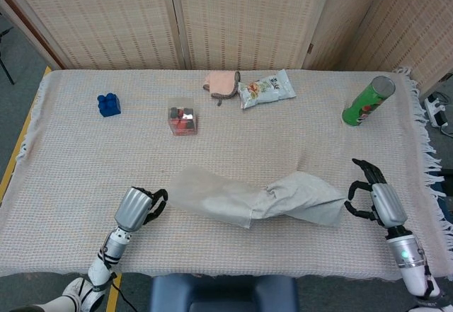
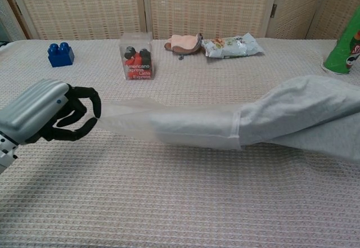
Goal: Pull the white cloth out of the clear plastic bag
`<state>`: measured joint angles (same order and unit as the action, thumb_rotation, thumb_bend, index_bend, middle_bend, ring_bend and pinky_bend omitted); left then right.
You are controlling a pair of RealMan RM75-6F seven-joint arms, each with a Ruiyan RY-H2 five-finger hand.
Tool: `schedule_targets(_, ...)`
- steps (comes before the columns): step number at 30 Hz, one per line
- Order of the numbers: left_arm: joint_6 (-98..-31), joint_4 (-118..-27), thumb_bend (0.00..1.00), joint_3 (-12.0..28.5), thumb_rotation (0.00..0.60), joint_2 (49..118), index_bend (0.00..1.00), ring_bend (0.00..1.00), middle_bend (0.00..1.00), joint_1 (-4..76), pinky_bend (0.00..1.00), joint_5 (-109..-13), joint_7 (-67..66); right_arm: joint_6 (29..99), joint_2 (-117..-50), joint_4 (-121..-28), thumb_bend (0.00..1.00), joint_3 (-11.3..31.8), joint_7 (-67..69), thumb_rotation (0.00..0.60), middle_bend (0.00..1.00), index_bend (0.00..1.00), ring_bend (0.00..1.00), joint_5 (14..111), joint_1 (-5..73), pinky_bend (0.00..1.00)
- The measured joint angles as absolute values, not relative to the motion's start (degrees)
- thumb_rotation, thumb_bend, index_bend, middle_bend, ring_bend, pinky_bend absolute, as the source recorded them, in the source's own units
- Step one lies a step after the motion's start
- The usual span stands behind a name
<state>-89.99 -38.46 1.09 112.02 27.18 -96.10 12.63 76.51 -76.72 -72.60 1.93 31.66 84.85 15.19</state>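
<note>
Head view
White cloth [image 1: 303,197]: soft, limp and light by the look of it; stretched and creased between the two hands at the near middle of the table. About half is seen outside the bag, the rest running into the bag's mouth.
Clear plastic bag [image 1: 209,195]: thin, flimsy film, judged slippery and easily torn; flattened where the cloth has left it.
Left hand [image 1: 138,207]: fingers curled on the bag's closed end, which is held there.
Right hand [image 1: 373,200]: the cloth's far edge is pinched between thumb and finger, the other fingers spread.
Hold advised: the bag at its sealed end, the cloth at a bunched edge, since a loose fold would likely slip.
Tablecloth [image 1: 85,163]: woven, ribbed, fringed at the sides.
Other things: a blue toy brick [image 1: 108,104], a green tube can [image 1: 367,101] and a snack packet [image 1: 266,88] well apart at the far side.

Chest view
Bag [image 2: 169,123]: cloudy, smooth, drawn taut into a tube.
Cloth [image 2: 306,115]: matte, thick folds rising to the right edge.
Left hand [image 2: 53,112]: dark fingers closed on the bag's tip.
Right hand: out of this frame.
</note>
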Motion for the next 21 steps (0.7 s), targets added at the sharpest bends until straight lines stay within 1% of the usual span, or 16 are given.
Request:
schedule_targets(11, -89.3, -31.3, 0.52, 2.0, 0.6, 110.2, 0.7, 1.0, 1.0, 25.2, 1.0, -93.1, 16.2, 74.5, -77.0, -64.1, 0.48, 4.1, 32.3, 0.6, 0.07, 0.75, 0.0, 80.5, 13.8, 0.0)
schedule_targets(16, -89.0, -28.2, 0.52, 2.9, 0.6, 109.4, 0.7, 1.0, 1.0, 24.3, 1.0, -91.3, 17.8, 74.7, -77.0, -60.4, 0.48, 6.2, 32.6, 0.6, 0.07, 0.75, 0.0, 78.0, 12.7, 0.0)
schedule_targets(19, -88.6, -27.0, 0.52, 3.3, 0.6, 109.0, 0.69, 1.0, 1.0, 23.6, 1.0, -90.4, 19.0, 74.8, -76.5, -59.6, 0.48, 7.3, 34.3, 0.6, 0.07, 0.75, 0.0, 77.0, 12.2, 0.0)
schedule_targets(21, -88.6, -26.8, 0.5, 3.1, 0.6, 109.1, 0.67, 1.0, 1.0, 23.2, 1.0, -90.3, 19.6, 74.8, -76.1, -59.4, 0.48, 7.7, 35.5, 0.6, 0.07, 0.75, 0.0, 76.7, 11.9, 0.0)
